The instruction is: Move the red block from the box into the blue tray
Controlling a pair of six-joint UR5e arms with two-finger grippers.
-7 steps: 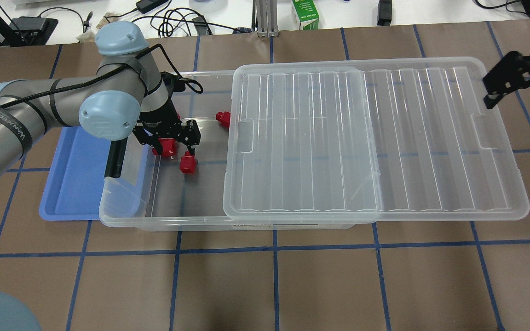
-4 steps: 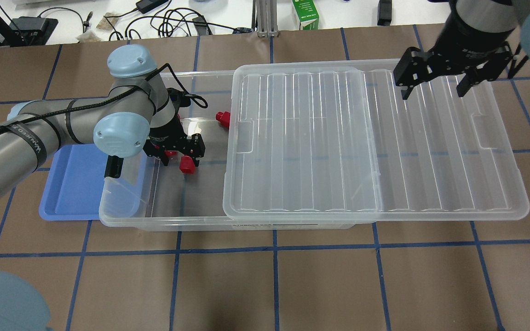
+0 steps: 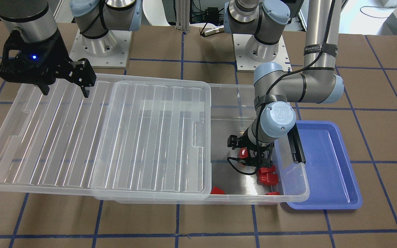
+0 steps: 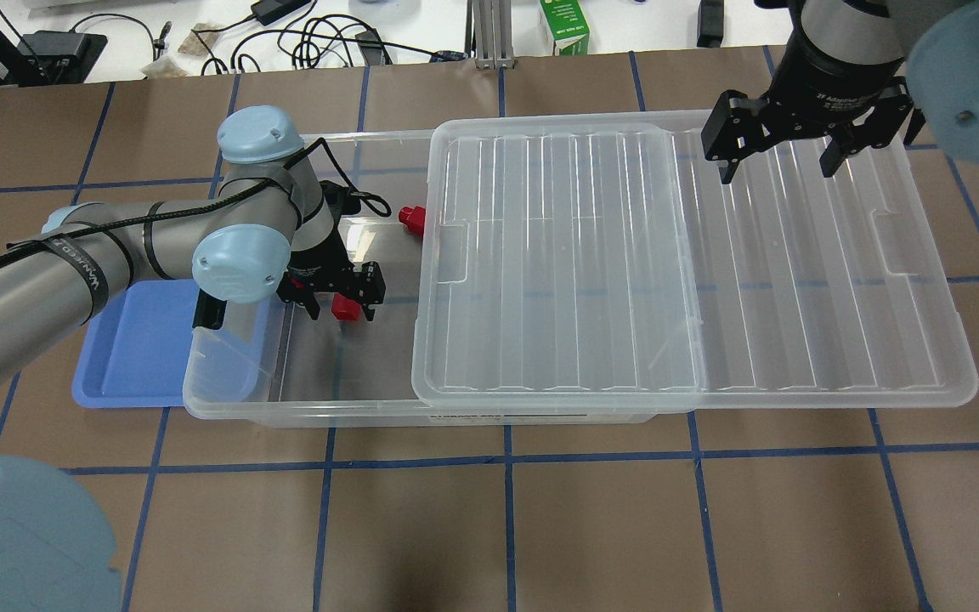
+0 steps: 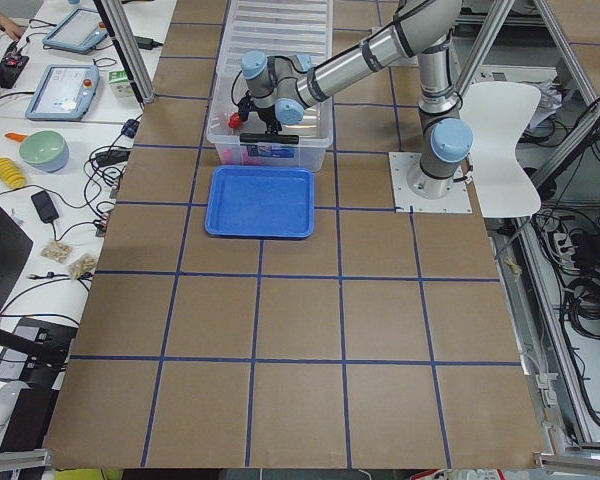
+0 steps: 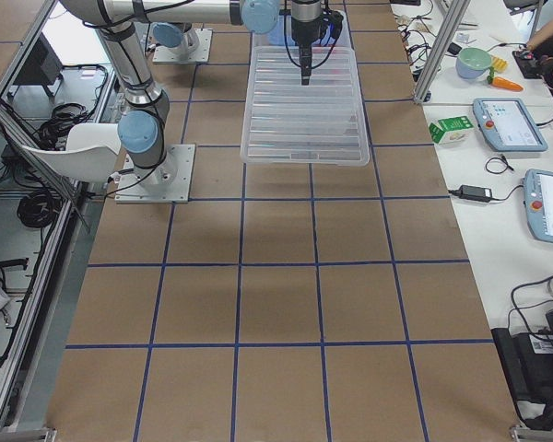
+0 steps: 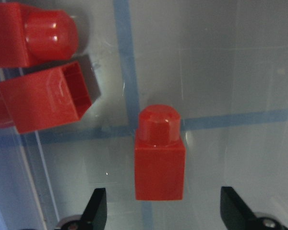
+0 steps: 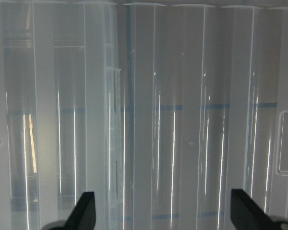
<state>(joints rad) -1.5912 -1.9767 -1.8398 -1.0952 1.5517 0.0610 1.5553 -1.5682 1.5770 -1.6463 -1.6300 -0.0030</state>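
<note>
Lying on its side on the clear floor of the box (image 4: 302, 414), at the uncovered end: red block (image 7: 160, 155), stub pointing away from the wrist camera.
Around it: left gripper (image 7: 165, 213), jaws open, one finger on either side of the cube body, neither touching.
Near neighbours: hollow red piece (image 7: 43, 103) and round-topped red piece (image 7: 36, 33), both apart from the block, on the tray side.
Further off: red piece (image 4: 410, 218) at the edge of the lid (image 4: 710, 255), which is slid toward the robot's right.
Destination: blue tray (image 4: 128, 340), just beside the box's short end.
Idle: right gripper (image 4: 783, 149), jaws open and empty, above the lid.
Handling note: centre on the cube body, not the stub; close squarely on its flat sides; keep the tray-side finger off the hollow piece; lift above the wall before crossing.
</note>
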